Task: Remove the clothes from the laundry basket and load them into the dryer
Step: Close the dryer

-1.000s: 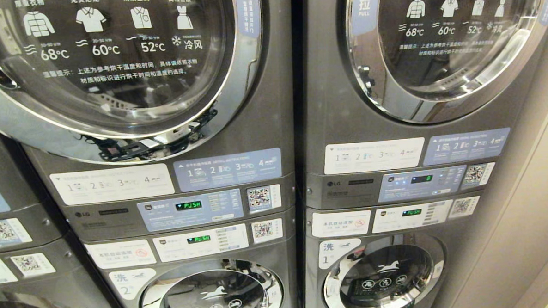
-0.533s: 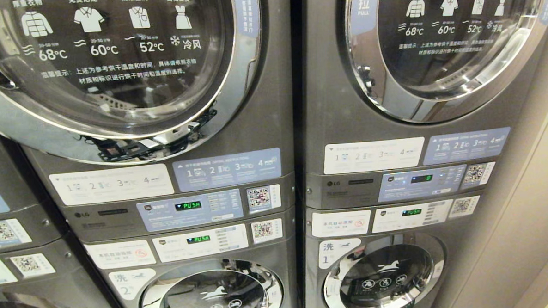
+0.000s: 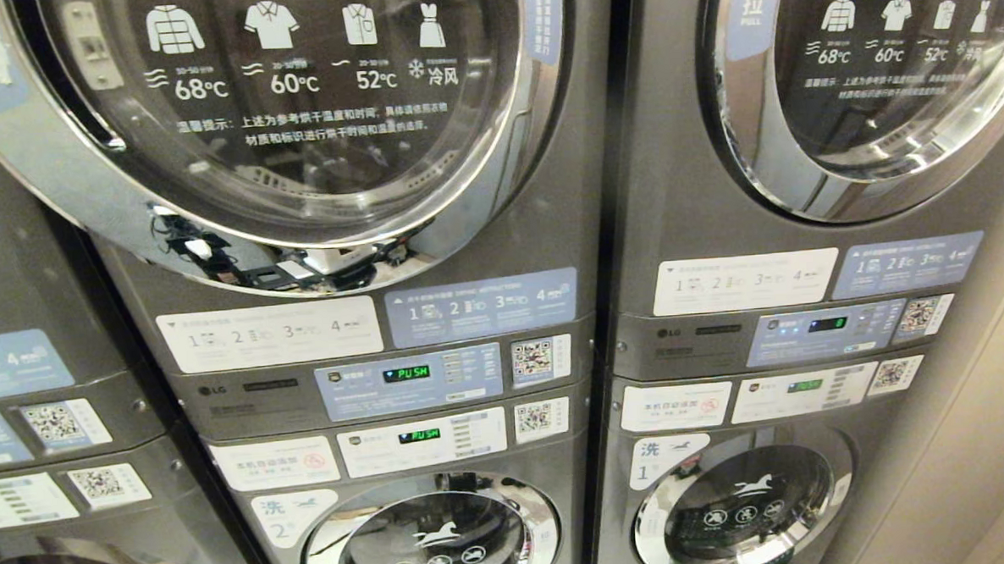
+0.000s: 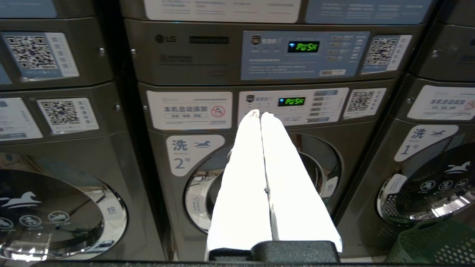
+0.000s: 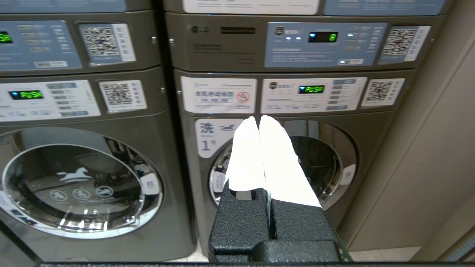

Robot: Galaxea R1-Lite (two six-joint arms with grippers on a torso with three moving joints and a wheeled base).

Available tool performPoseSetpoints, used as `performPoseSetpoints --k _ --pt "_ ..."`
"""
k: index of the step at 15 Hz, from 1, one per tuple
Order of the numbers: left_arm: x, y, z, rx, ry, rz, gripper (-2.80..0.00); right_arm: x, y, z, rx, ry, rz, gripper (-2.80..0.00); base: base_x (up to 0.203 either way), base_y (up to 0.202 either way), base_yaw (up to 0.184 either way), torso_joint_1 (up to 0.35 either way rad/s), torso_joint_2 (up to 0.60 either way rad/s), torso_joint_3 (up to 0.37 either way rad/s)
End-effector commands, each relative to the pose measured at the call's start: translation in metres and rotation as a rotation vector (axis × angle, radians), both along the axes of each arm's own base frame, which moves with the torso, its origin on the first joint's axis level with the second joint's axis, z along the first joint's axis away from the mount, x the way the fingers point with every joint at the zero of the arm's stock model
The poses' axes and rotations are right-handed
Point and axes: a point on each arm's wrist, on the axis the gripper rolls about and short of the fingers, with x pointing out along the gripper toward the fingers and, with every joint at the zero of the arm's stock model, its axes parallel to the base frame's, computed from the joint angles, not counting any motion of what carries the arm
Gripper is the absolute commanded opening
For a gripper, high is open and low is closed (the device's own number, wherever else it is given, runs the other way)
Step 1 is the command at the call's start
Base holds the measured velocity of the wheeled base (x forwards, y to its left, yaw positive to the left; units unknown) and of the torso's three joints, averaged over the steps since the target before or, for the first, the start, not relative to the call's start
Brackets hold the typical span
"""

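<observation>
Basket [image 4: 438, 241] | green mesh laundry basket is sitting low on the floor before washer 1, toward the right arm | left end effector [image 4: 259, 115] and right end effector [image 5: 258, 119] are both pointing clenched, empty, at washers | dryer door [image 3: 308, 112] is standing closed above

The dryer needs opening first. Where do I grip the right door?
The left rim of the door, by the PULL label, coming from the left; the label marks the opening side, so the hinge is probably on the right.

Right hand [image 5: 259, 120] closed, empty, before washer door [image 5: 326, 163], lit control panel [image 5: 313, 89] above
</observation>
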Motion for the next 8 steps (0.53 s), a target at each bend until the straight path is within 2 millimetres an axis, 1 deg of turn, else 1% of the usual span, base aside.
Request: performPoseSetpoints --k 1,8 --pt "0.0001 0.0 -0.0004 0.0 0.0 0.0 -2.8 -0.0001 0.0 0.0002 -0.001 -0.001 0.001 -2.8 0.0 0.191 0.0 0.002 0.0 0.002" --pt "0.0001 0.0 -0.0005 0.0 0.002 0.0 -2.8 -0.0001 0.0 0.0002 -0.001 -0.001 0.001 -2.8 0.0 0.194 -0.003 0.002 0.0 0.002"
